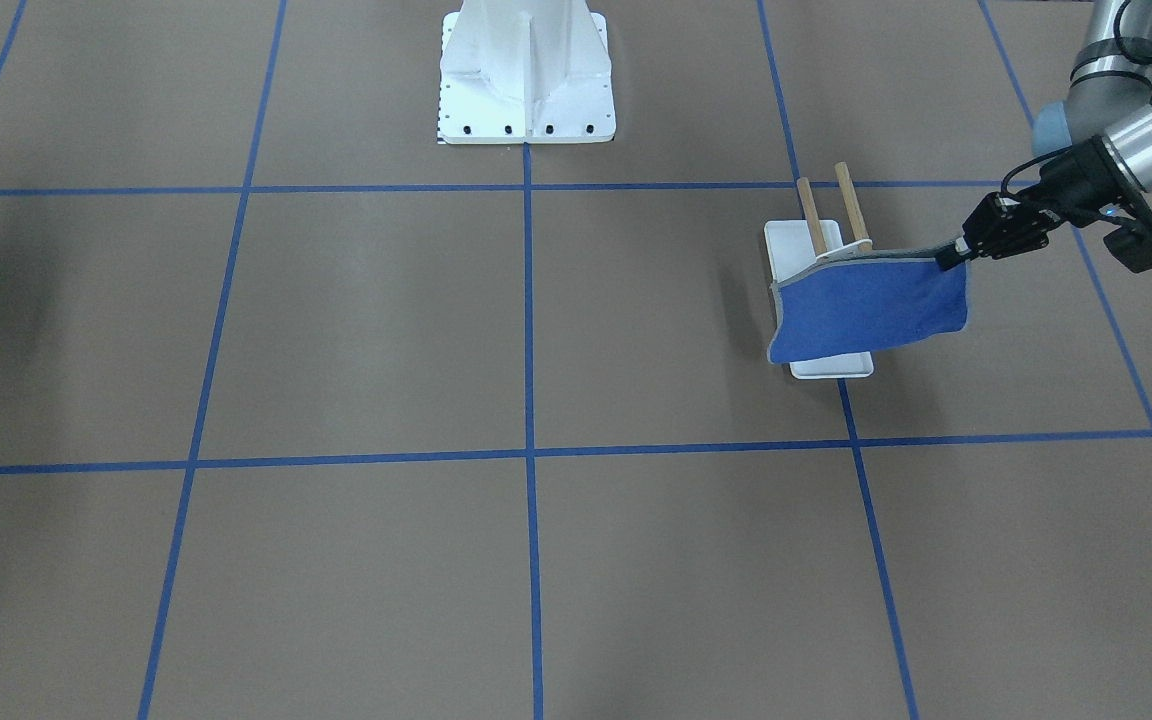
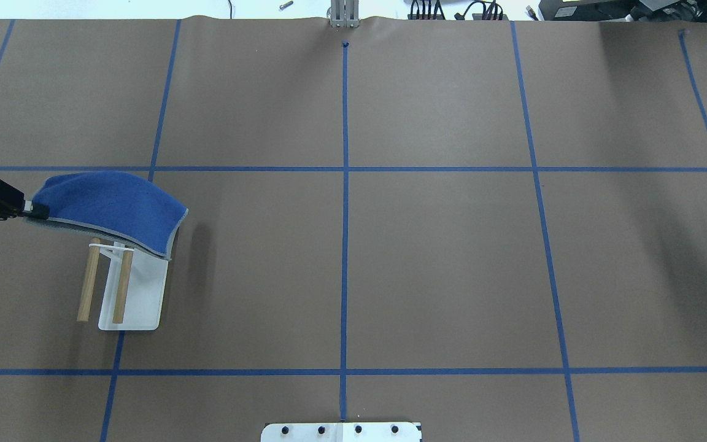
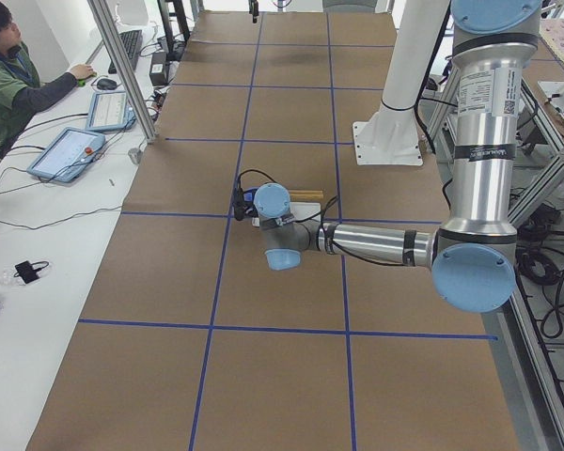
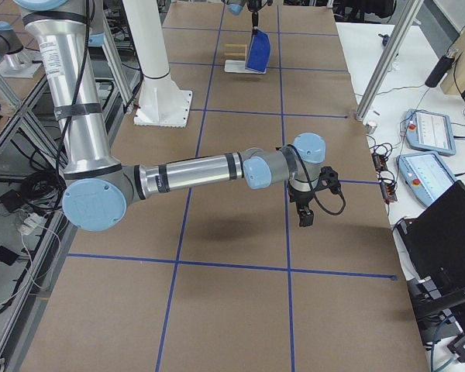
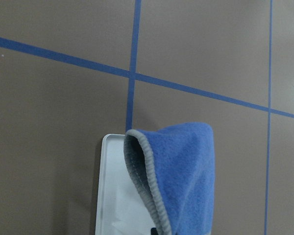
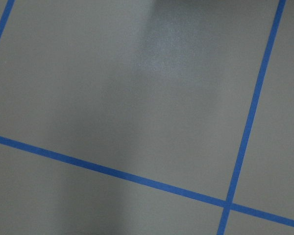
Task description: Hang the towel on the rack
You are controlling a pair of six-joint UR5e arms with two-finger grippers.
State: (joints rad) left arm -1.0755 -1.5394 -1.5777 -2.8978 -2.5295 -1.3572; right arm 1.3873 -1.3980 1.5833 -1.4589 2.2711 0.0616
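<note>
The royal-blue towel (image 1: 871,305) with grey edging hangs from my left gripper (image 1: 948,256), which is shut on its top corner. The towel's top edge stretches from the gripper across the bracket end of the rack (image 1: 821,368), over the ends of the two wooden rods (image 1: 814,215). From overhead the towel (image 2: 108,205) covers the rods' far ends (image 2: 89,279), with the left gripper (image 2: 29,210) at its left. The left wrist view shows the towel (image 5: 181,171) above the white base (image 5: 108,196). My right gripper (image 4: 306,215) hovers over bare table far from the rack; I cannot tell whether it is open.
The large white bolted pedestal (image 1: 526,80) stands at the robot's side of the table. Blue tape lines divide the brown table (image 2: 439,264). An operator (image 3: 9,66) sits at a side desk with tablets (image 3: 70,150).
</note>
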